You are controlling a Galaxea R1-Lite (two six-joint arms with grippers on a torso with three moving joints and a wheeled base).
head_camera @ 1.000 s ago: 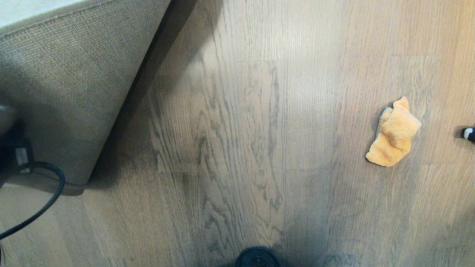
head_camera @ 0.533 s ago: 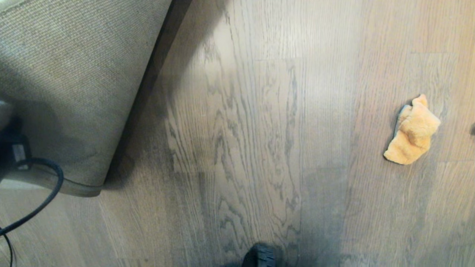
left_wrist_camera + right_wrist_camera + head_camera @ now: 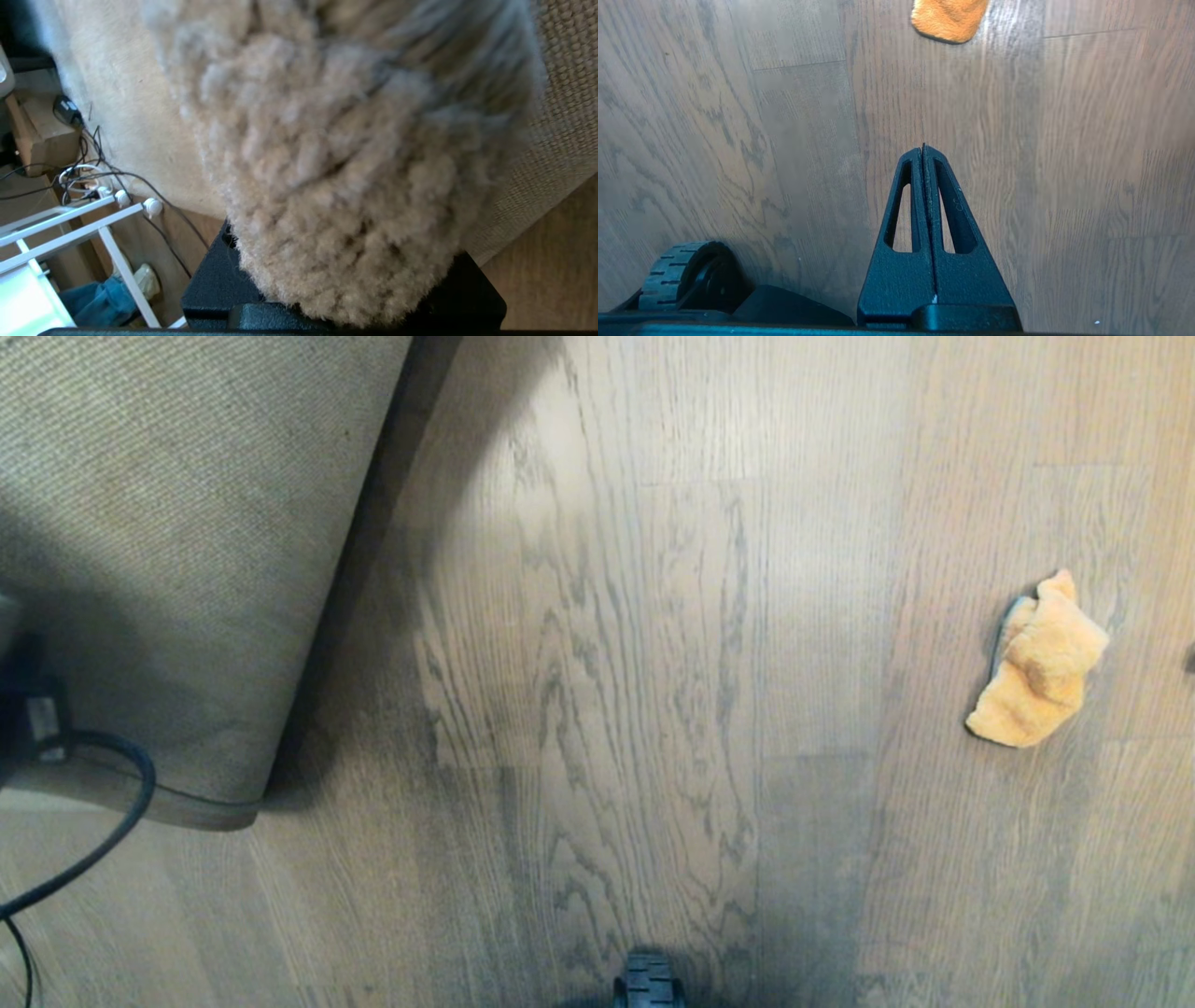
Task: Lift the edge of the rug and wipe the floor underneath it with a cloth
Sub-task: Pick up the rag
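The rug edge [image 3: 187, 616] is folded up off the floor [image 3: 635, 663], its tan woven mesh backing facing up and its thin bound rim curving at the corner. The left pincer [image 3: 345, 289] grips the rug, fluffy pale pile bulging between its black jaws. The cloth [image 3: 1038, 665], a crumpled fluffy orange rag, lies on the grey-brown wood-grain planks, well apart from the rug. The right pincer [image 3: 923, 151] hangs above bare planks, fingers pressed together, empty.
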